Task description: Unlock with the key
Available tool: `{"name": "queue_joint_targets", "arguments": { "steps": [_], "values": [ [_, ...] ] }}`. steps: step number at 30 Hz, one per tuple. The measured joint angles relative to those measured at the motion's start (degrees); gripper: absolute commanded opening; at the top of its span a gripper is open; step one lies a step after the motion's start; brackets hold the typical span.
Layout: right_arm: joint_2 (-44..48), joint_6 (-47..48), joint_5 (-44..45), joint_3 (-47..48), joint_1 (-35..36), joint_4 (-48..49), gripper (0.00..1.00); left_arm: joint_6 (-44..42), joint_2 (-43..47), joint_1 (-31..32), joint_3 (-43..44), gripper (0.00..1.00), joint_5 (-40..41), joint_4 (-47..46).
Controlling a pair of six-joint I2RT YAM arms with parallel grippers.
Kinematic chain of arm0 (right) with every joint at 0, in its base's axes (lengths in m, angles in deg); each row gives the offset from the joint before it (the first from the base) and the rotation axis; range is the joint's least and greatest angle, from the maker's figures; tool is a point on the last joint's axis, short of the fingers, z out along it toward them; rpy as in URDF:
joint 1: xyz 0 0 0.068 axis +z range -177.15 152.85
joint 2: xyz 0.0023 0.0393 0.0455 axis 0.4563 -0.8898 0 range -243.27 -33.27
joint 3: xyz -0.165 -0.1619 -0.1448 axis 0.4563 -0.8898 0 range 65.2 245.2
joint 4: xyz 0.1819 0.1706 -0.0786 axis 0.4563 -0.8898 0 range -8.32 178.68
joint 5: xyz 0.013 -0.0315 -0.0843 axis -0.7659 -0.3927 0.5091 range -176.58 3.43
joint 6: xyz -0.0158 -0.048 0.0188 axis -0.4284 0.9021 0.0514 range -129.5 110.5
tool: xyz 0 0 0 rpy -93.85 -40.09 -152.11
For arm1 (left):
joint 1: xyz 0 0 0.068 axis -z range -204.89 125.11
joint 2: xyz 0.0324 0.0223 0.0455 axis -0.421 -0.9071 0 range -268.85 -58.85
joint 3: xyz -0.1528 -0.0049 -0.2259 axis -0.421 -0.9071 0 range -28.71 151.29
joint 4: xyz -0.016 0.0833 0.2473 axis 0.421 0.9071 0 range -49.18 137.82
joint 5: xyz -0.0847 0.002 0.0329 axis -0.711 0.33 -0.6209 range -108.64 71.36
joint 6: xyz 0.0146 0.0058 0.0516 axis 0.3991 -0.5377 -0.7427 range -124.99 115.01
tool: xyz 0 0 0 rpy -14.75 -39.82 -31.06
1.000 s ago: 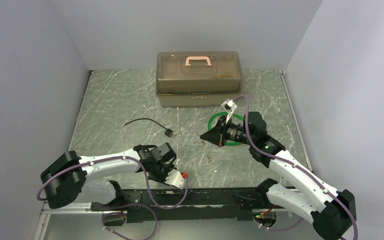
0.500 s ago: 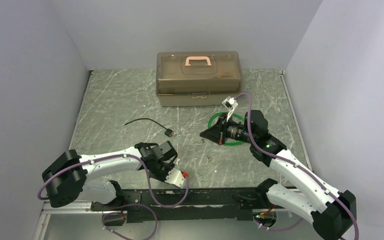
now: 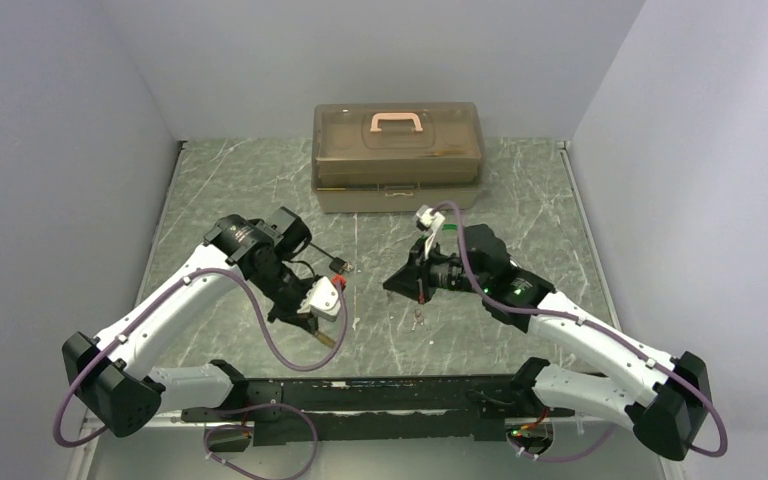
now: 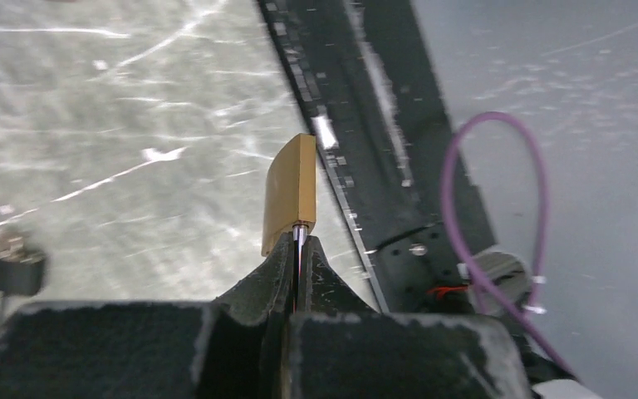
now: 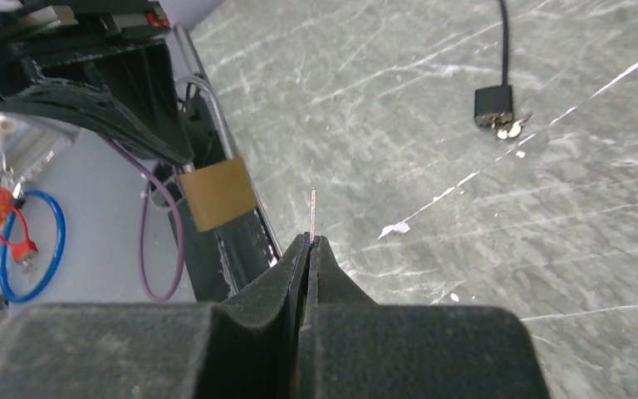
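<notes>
above the tabletop (image 3: pixel 520 190), toward its near edge, the left hand (image 4: pixel 299 246) is clenched on the silver shackle of the brass padlock (image 4: pixel 291 191), holding it clear of the surface. to its right, the right hand (image 5: pixel 309 243) is pinched shut on the thin key (image 5: pixel 312 214), which sits near the padlock without touching it. a brown toolbox (image 3: pixel 397 155) stands at the back, and a small black lock on a cable (image 5: pixel 494 105) lies between the arms.
</notes>
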Motion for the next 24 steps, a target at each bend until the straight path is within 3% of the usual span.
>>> {"name": "queue_joint_targets", "arguments": {
  "steps": [5,9,14,19,21,24],
  "values": [
    [-1.18,2.73,4.42,-0.09,5.35,-1.18,0.0,-2.16,0.55,-1.77,-1.92,0.0,-4.33,6.64],
    [-0.66,4.24,8.63,-1.64,8.48,-0.44,0.0,-2.12,2.38,-4.83,-2.01,0.0,-7.39,6.19],
    [-0.59,4.0,11.65,-5.46,11.21,0.74,0.0,0.81,4.28,-5.7,-8.04,0.0,-8.55,-0.66],
    [0.09,3.02,13.99,-7.96,11.47,1.99,0.0,4.13,0.44,-5.86,-15.23,0.01,-4.22,-10.73],
    [0.74,2.82,14.56,-8.26,11.47,2.49,0.0,4.02,-2.01,-6.32,-15.82,0.28,-2.12,-12.61],
    [1.77,2.75,15.37,-8.63,11.47,2.97,0.0,2.49,-4.42,-6.99,-16.04,0.51,0.2,-13.29]
  ]
}}
